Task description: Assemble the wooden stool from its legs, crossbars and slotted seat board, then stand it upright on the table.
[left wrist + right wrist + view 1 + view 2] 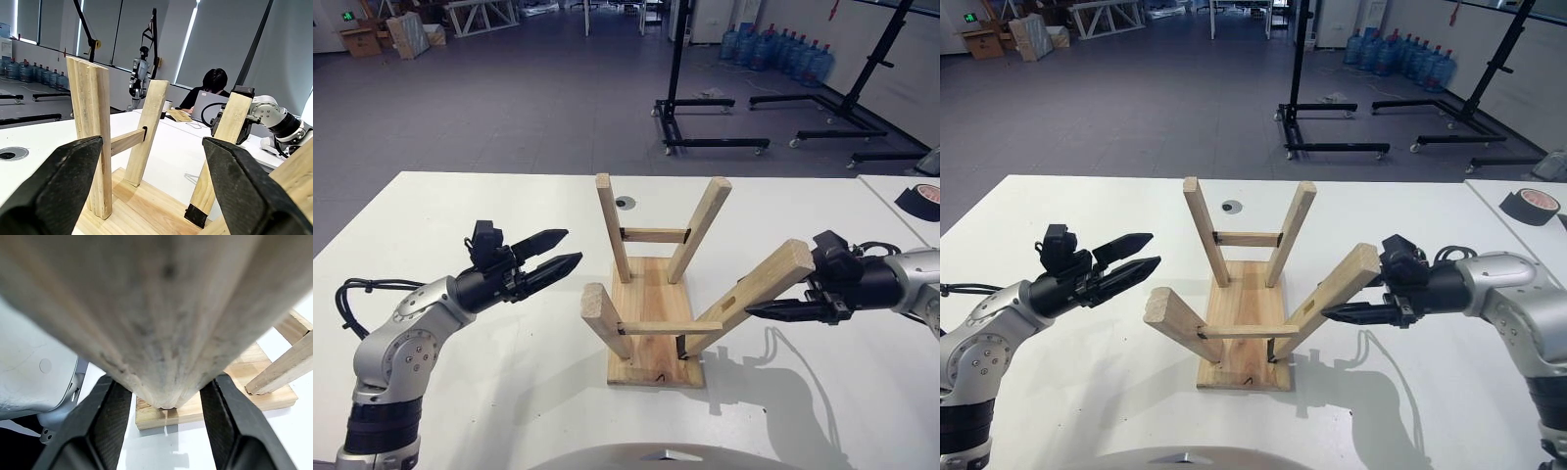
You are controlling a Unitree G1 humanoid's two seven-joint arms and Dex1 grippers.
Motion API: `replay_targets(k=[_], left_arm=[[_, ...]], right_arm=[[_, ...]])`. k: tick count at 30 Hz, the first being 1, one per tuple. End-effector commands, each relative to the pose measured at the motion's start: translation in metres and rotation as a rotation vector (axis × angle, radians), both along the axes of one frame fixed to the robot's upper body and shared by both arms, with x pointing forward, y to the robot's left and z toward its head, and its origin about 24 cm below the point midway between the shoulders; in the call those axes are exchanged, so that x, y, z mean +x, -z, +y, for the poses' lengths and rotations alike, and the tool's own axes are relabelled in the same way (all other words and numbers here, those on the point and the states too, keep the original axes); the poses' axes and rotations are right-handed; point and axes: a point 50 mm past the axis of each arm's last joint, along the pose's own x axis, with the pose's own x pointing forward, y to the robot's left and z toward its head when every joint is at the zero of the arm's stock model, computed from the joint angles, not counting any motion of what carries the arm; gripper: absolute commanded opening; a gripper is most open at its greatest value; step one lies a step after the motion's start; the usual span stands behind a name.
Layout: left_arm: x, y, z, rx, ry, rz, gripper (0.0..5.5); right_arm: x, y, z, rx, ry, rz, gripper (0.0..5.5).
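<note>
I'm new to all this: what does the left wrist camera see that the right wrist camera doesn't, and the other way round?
Left wrist view, not the right: the left gripper with its own open fingers, the far crossbar seated between two legs, and the right gripper at the tilted leg.
Right wrist view, not the left: that tilted leg from very close, held between its two fingers.
Both: the seat board, upright legs on it, and the white table.

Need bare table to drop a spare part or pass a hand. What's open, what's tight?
Open: on the white table, the far-left stretch beyond the left gripper, and the near-right patch between the upturned wooden stool and the table's edge. Tight: among the stool's legs, where the right gripper sits at the slanted near-right leg.
</note>
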Motion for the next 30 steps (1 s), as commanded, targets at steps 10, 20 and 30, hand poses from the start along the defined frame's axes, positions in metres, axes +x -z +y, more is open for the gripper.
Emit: replay_targets(k=[10, 20, 30], left_arm=[[-0.003, 0.001, 0.000, 0.028, -0.013, -0.004, 3.70], [0.000, 0.001, 0.000, 0.033, -0.010, -0.011, 3.70], [0.004, -0.009, -0.003, 0.020, -0.017, -0.071, 3.70]], right_arm=[[0.000, -0.002, 0.003, -0.146, -0.055, -0.044, 2.02], [-0.017, 0.034, 0.023, -0.100, -0.043, -0.034, 2.02], [-0.023, 0.043, 0.019, -0.098, -0.017, -0.069, 2.02]])
